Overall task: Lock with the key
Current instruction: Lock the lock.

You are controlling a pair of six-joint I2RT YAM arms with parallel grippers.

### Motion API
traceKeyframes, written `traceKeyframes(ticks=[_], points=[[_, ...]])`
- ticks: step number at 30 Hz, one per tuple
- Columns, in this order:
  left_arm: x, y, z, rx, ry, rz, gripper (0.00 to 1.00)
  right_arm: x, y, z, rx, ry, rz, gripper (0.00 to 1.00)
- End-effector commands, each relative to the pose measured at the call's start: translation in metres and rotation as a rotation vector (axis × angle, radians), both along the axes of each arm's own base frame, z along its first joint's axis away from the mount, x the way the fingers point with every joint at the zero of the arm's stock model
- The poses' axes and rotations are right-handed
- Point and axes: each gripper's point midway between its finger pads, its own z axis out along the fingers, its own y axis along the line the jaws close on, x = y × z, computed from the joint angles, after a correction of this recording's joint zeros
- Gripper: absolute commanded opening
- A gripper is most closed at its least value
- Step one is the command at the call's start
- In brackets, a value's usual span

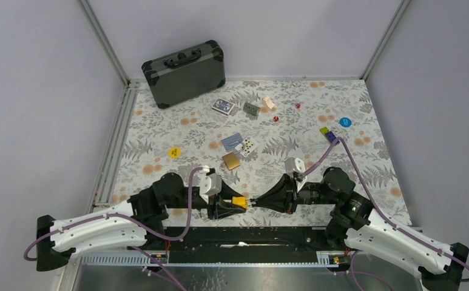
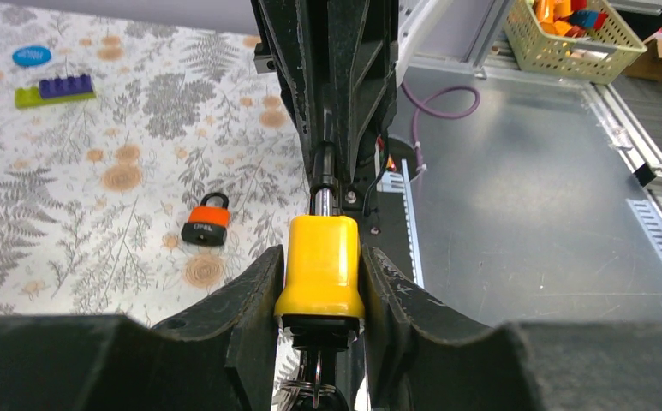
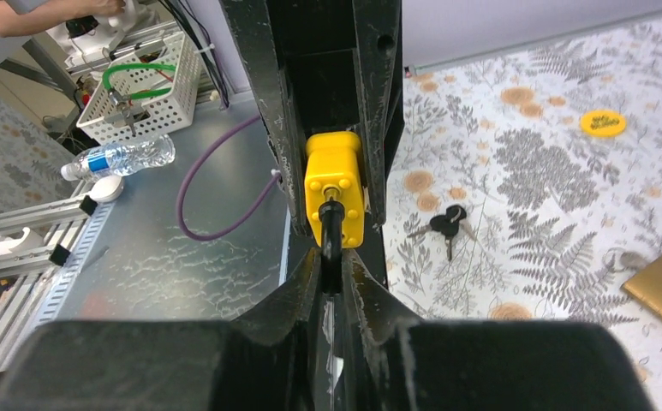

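Note:
A yellow padlock (image 1: 239, 202) is held off the table between the two arms. My left gripper (image 2: 320, 278) is shut on its yellow body (image 2: 320, 261). The lock's black bottom faces the left palm. A black-headed key with a wire ring (image 2: 314, 390) sticks out of that bottom. My right gripper (image 3: 333, 261) is shut on the dark shackle (image 3: 331, 235), which comes out of the padlock's far end (image 3: 335, 180). In the top view the right gripper (image 1: 256, 202) meets the left gripper (image 1: 235, 203) tip to tip near the table's front edge.
An orange padlock (image 2: 205, 221) and spare black keys (image 3: 443, 224) lie on the floral mat near the grippers. Further off are a gold card (image 1: 231, 160), yellow disc (image 1: 174, 152), playing cards (image 1: 232, 141), bricks (image 1: 327, 133) and a dark case (image 1: 184, 73).

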Motion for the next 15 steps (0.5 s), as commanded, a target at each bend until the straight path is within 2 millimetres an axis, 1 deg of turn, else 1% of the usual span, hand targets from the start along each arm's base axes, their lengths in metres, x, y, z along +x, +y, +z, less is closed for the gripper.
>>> traceKeyframes(ticks=[1,4,6,15], points=[[-0.030,0.004,0.067,-0.179,-0.088,-0.162,0.00,0.012,0.000,0.047,0.085,-0.148,-0.048,0.04],[-0.033,0.005,0.075,-0.202,-0.094,-0.180,0.00,0.014,0.001,0.053,0.086,-0.178,-0.050,0.02],[-0.034,0.005,0.077,-0.205,-0.094,-0.182,0.00,0.015,0.001,0.055,0.089,-0.191,-0.053,0.02],[-0.029,0.003,0.076,-0.203,-0.097,-0.156,0.00,0.007,0.006,0.053,0.099,-0.150,0.001,0.01]])
